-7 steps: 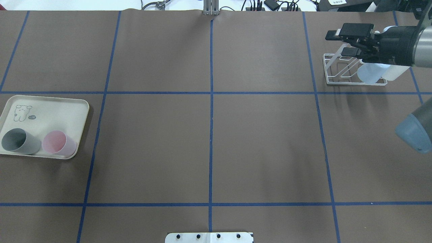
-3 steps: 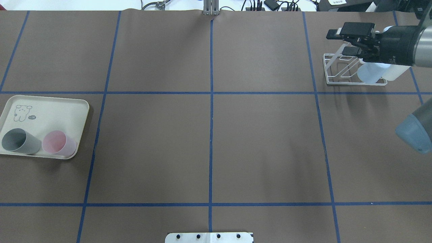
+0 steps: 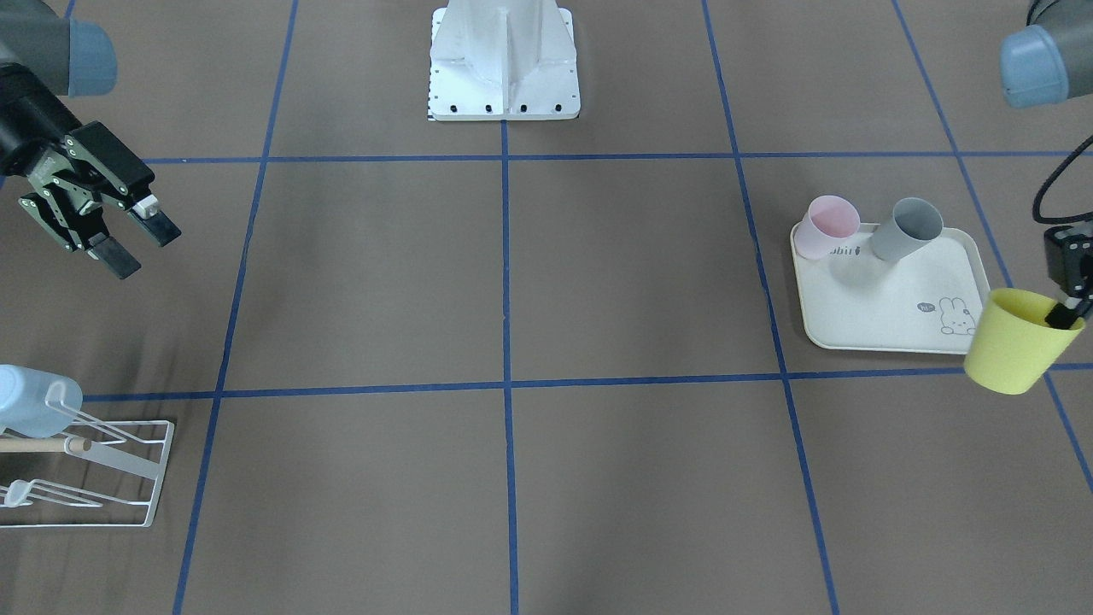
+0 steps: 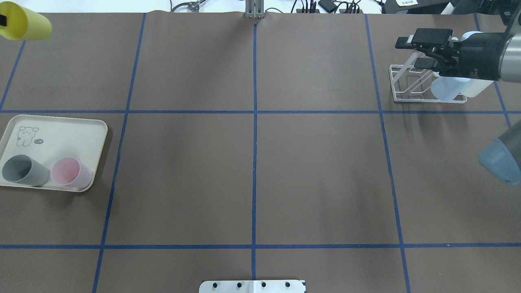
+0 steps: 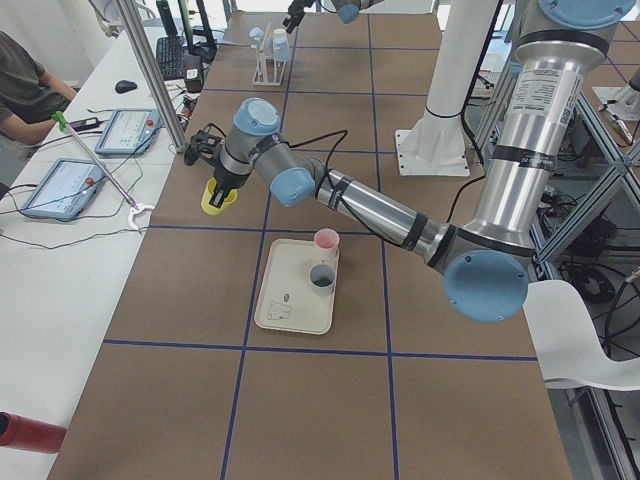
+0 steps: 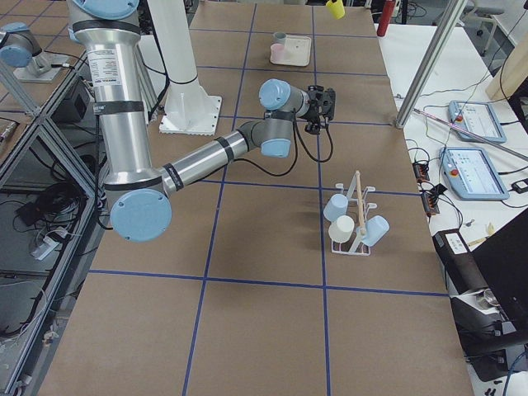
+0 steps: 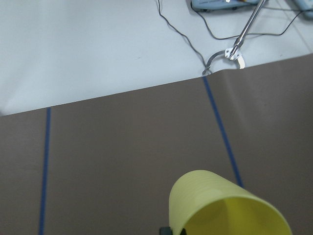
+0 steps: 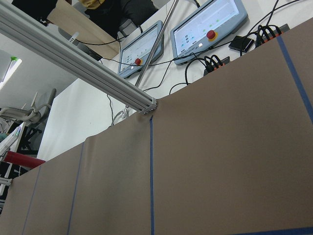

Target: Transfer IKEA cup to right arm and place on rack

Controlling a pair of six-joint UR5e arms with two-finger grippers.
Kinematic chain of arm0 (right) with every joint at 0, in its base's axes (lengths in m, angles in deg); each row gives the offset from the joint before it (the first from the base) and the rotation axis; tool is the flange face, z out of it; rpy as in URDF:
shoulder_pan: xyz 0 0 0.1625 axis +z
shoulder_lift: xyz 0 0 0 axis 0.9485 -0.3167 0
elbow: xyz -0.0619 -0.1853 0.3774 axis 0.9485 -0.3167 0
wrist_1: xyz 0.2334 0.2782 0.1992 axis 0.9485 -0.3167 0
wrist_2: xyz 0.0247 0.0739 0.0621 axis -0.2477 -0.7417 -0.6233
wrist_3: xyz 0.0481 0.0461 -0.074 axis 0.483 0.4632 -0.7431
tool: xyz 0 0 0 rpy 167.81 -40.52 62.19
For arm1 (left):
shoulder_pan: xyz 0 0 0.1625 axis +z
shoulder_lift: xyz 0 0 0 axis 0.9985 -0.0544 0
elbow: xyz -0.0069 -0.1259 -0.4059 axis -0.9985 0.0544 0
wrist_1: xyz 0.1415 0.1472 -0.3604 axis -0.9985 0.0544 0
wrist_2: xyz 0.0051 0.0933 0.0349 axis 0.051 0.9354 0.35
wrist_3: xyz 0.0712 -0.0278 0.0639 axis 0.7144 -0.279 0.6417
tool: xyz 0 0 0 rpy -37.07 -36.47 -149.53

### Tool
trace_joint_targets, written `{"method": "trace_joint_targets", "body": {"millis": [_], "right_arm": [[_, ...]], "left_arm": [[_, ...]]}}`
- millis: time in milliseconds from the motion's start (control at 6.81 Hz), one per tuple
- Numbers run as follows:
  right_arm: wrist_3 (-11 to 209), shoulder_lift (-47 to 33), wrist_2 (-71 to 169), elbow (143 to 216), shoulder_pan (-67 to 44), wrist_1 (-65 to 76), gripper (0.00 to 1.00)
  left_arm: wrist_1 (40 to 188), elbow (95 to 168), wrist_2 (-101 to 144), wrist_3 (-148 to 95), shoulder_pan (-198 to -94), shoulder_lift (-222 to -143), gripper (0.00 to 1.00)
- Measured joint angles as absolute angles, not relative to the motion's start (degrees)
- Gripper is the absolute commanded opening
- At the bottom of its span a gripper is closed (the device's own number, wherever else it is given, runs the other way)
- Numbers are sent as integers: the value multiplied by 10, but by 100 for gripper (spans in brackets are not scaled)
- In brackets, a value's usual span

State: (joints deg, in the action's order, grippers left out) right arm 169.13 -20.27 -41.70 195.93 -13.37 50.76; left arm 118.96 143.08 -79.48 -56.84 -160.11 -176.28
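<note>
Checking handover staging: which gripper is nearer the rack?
Right. The right gripper hovers open close by the rack; the left gripper holds the yellow cup at the table's opposite end, by the tray.

The table is covered with a brown mat [image 4: 317, 171], which is divided into fields by blue tape lines [image 4: 255, 162]. Beyond the left gripper [image 3: 1063, 314], a white bench [image 7: 98, 49] is seen along the table edge. A seated person [image 5: 25, 80] is partly shown at it. Beyond the right gripper [image 3: 145, 248], two control tablets [image 8: 208, 27] with red buttons and black cables [image 8: 213, 62] are laid on the same bench, beside an aluminium beam [image 8: 88, 63]. The room is lit evenly, and only soft shadows are cast.
</note>
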Motion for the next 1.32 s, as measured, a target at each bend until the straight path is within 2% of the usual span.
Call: {"method": "trace_joint_targets", "body": {"millis": [588, 881, 1322], "right_arm": [[1755, -193, -410, 1962, -134, 519, 100], [1808, -186, -395, 1959, -135, 548, 100], [1910, -122, -340, 1950, -167, 557, 100]], "left_arm": [[1462, 1423, -706, -1014, -1470, -1780, 0], [1543, 1421, -581, -1191, -1391, -1802, 0], [1638, 1408, -463, -1434, -1317, -1833, 0]]}}
